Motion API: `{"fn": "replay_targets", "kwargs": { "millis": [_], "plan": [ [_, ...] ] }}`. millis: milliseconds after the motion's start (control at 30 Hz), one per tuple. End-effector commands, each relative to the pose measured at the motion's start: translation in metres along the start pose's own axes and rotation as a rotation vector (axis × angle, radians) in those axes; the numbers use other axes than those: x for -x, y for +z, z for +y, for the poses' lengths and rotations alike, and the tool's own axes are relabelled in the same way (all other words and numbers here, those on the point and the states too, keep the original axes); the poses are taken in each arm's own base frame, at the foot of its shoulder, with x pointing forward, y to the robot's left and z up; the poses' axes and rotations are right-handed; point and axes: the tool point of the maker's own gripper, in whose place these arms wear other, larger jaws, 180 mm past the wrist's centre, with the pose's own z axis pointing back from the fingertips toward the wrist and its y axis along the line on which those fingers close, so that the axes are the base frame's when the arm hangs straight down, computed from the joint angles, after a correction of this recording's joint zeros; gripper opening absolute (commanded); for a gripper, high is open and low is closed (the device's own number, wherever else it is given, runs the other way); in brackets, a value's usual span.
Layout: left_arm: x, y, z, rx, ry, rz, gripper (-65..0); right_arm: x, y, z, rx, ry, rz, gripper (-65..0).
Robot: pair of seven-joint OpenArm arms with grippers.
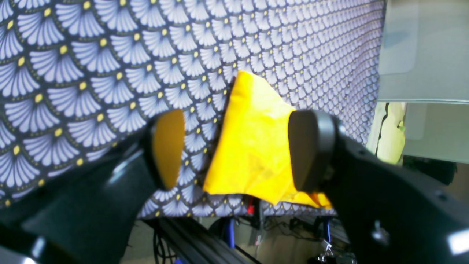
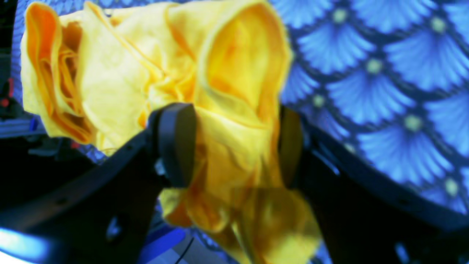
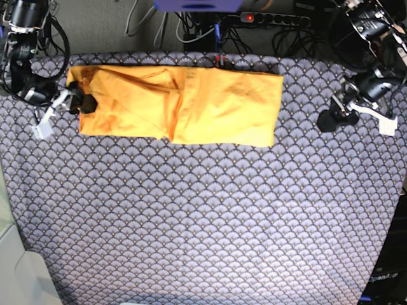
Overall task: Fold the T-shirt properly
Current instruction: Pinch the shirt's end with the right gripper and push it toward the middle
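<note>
My right gripper (image 2: 231, 146) straddles the T-shirt's (image 3: 178, 105) end, partly open; my left gripper (image 1: 234, 150), open and empty, stands off its far end.

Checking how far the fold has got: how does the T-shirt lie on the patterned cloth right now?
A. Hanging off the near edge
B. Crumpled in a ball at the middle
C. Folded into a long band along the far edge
C: the T-shirt stretches as a long band along the far edge of the patterned cloth.

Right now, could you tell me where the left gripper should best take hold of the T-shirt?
Probably the T-shirt's free short end, nearest the open left gripper. Come in sideways over the scallop-patterned cloth: the shirt lies as a long flat band, that edge exposed.
</note>
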Motion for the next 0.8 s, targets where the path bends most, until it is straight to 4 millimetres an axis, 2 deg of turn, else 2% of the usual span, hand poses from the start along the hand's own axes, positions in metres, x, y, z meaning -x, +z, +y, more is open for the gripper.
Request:
{"fn": "replay_targets", "kwargs": {
  "millis": [0,333,400,533,700,767],
  "plan": [
    [-0.009,0.004,-0.006,0.018,-0.025,-0.027,-21.6,0.034,-0.004,-0.004,0.031,0.008,0.153,-28.5],
    [-0.009,0.003,-0.006,0.019,-0.024,-0.027,-21.6,0.037,-0.015,0.007,0.0,-0.004,0.148,-29.0],
    [-0.009,0.003,-0.006,0.019,-0.024,-0.027,-21.6,0.038,-0.016,0.009,-0.005,-0.008,0.145,-31.0],
    [-0.009,0.003,-0.006,0.017,-0.024,-0.027,-21.6,0.038,-0.016,0.009,-0.005,-0.008,0.147,-43.5],
    [-0.009,0.003,-0.006,0.019,-0.024,-0.027,-21.6,0.035,-0.016,0.008,-0.004,-0.007,0.136,-64.0],
    [-0.009,0.003,-0.006,0.019,-0.024,-0.027,-21.6,0.032,-0.016,0.009,-0.005,-0.003,0.132,-65.0]
  ]
}}
